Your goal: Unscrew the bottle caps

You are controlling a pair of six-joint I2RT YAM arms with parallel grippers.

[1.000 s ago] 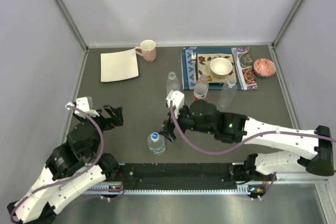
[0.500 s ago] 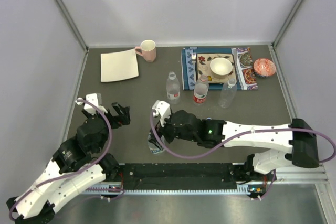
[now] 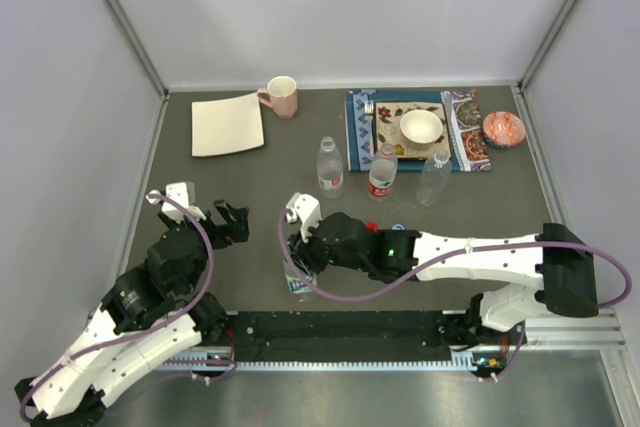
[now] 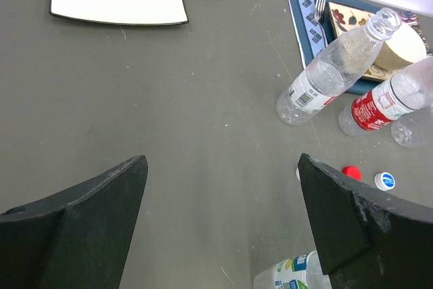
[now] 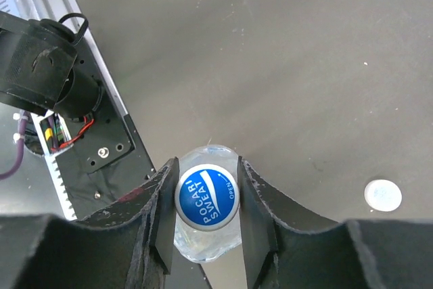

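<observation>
Right gripper [image 5: 206, 208] clamped on the blue cap [image 5: 207, 195], a finger pressed to each side. The cap sits atop the near bottle [image 3: 297, 285], upright on the tabletop [image 3: 250, 177]. Cap print: white letters and a white swoosh. Left gripper [image 4: 216, 225] left of that bottle, spread wide, holding nothing. Beyond it to the right, loose: red cap [image 4: 350, 172], blue-and-white cap [image 4: 385, 181], whitish cap [image 5: 383, 195]. Farther beyond: red-labelled bottle [image 3: 383, 175] between left clear bottle [image 3: 328, 165] and right clear bottle [image 3: 434, 177]; label text unreadable.
</observation>
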